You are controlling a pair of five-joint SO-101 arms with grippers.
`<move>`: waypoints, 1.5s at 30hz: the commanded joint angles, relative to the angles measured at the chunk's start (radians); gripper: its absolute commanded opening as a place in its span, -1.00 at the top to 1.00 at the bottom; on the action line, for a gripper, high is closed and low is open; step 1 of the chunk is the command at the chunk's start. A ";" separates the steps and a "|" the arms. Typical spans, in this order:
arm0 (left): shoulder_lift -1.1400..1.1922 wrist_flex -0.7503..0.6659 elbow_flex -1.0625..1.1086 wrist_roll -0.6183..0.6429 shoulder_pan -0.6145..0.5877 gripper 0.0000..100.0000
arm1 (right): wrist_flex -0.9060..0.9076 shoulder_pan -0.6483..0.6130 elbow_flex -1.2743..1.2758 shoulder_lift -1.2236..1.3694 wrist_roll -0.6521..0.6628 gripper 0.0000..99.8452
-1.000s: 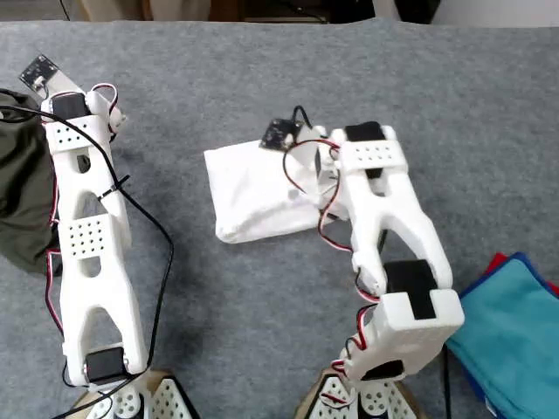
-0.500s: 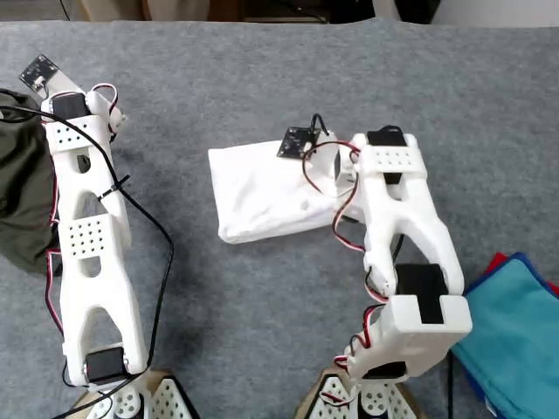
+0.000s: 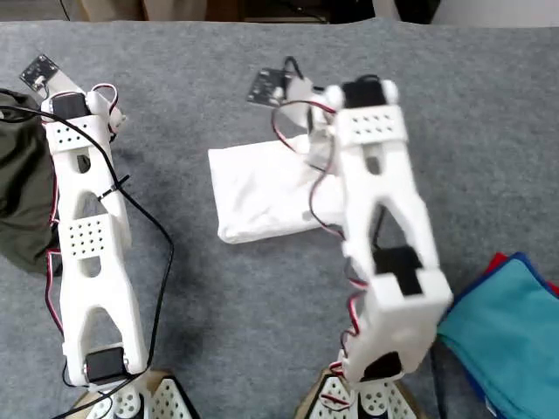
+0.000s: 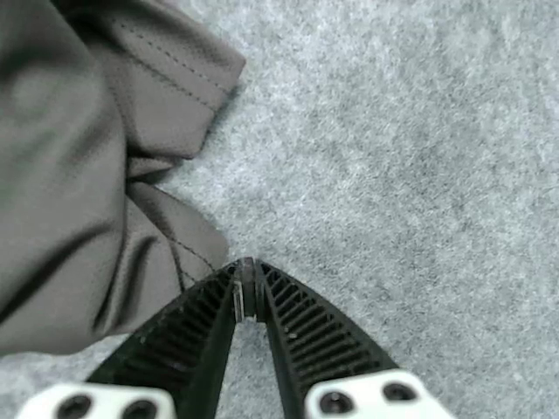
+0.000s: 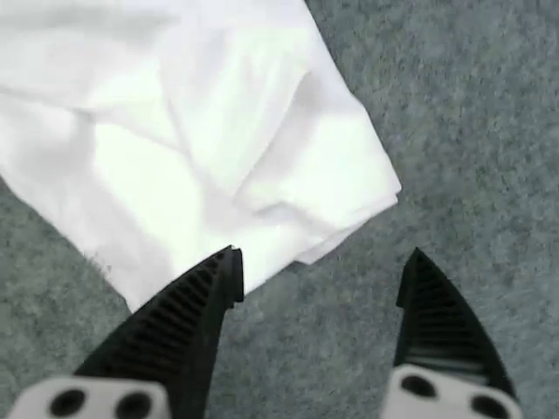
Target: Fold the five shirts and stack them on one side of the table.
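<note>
Lying nearest, at the right edge, a smooth teal shirt (image 3: 511, 332) is cut off, with a red layer (image 3: 496, 260), possibly another shirt, beneath. Mid-table on grey felt (image 3: 218, 349), a folded white shirt (image 3: 262, 192) is partly hidden by the right arm (image 3: 384, 201); the right gripper (image 5: 319, 266) is spread wide above its corner. Far left, the left gripper (image 4: 247, 288) is pressed together beside a crumpled dark shirt (image 4: 79, 157).
</note>
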 commanded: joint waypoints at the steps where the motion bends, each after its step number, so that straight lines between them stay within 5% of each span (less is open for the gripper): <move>1: -0.016 -0.017 -0.046 -0.005 -0.006 0.96 | 0.044 -0.050 -0.260 0.145 -0.071 0.46; 16: -0.012 -0.014 -0.046 -0.009 -0.002 0.96 | 0.117 -0.097 -0.980 0.731 -0.293 0.48; 31: -0.012 -0.015 -0.046 -0.011 0.012 0.96 | 0.269 -0.099 -1.184 0.782 -0.290 0.49; 45: -0.012 -0.015 -0.046 -0.009 0.011 0.96 | 0.272 -0.117 -1.073 0.785 -0.295 0.49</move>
